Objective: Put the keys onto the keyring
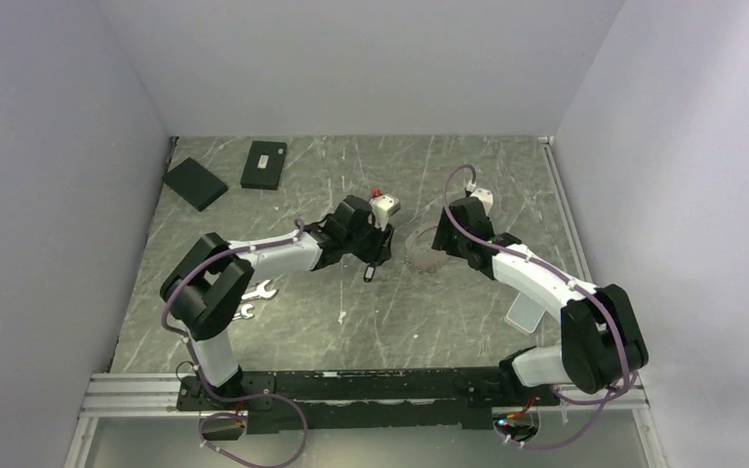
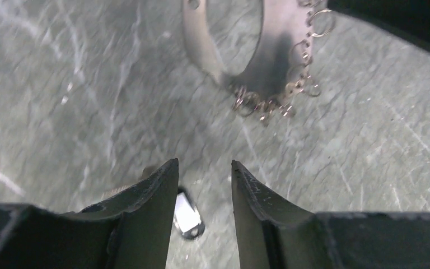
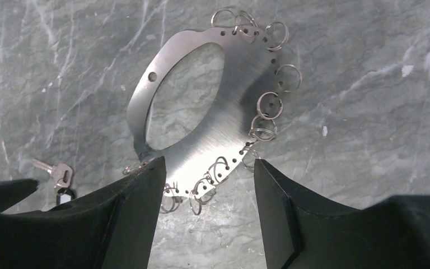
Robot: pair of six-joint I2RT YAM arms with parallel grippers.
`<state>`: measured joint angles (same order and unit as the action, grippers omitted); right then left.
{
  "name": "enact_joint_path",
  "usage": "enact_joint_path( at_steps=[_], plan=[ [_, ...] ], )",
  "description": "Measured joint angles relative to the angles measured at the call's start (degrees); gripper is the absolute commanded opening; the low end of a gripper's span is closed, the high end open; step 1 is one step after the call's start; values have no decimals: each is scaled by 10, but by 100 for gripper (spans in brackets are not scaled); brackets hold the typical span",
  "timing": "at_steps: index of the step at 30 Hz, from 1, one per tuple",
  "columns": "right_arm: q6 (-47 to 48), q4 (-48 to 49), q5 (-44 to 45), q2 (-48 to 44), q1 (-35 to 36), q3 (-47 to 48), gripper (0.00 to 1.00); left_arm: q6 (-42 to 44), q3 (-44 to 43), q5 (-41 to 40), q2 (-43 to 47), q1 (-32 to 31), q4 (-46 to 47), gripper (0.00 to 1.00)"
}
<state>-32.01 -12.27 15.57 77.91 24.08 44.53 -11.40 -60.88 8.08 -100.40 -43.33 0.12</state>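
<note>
Right jaws stand wide and empty, straddling the near rim of the keyring (image 3: 224, 129), which lies flat on the tabletop (image 3: 369, 112) dead ahead. Left jaws are narrower, apart and empty, hovering right over the key (image 3: 56, 169), blade pointing away from the hoop. The left arm is nearer. Its finger half hides the key, and blur smears the rings.
</note>
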Motion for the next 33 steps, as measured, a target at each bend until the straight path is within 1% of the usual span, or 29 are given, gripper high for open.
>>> enact_joint_path(
  at_steps=[6, 10, 14, 19, 21, 22, 28, 33],
  plan=[
    [13, 30, -43, -18, -4, -26, 63, 23, -4, 60, -42, 0, 83, 34],
    [24, 44, -66, -22, -4, -34, 63, 41, -4, 84, -73, -1, 126, 33],
    [30, 51, -72, -23, -4, -38, 63, 59, -4, 101, -103, -7, 157, 33],
    [34, 56, -72, -31, -4, -42, 64, 76, -4, 102, -113, -18, 169, 30],
    [35, 61, -73, -32, -3, -42, 64, 78, -4, 101, -113, -19, 180, 26],
    [35, 63, -73, -32, -3, -43, 64, 78, -2, 101, -113, -19, 189, 25],
    [38, 64, -76, -32, 1, -43, 64, 88, 22, 96, -121, -20, 251, 24],
    [41, 64, -86, -32, 1, -43, 64, 109, 34, 88, -135, -20, 272, 24]
  ],
)
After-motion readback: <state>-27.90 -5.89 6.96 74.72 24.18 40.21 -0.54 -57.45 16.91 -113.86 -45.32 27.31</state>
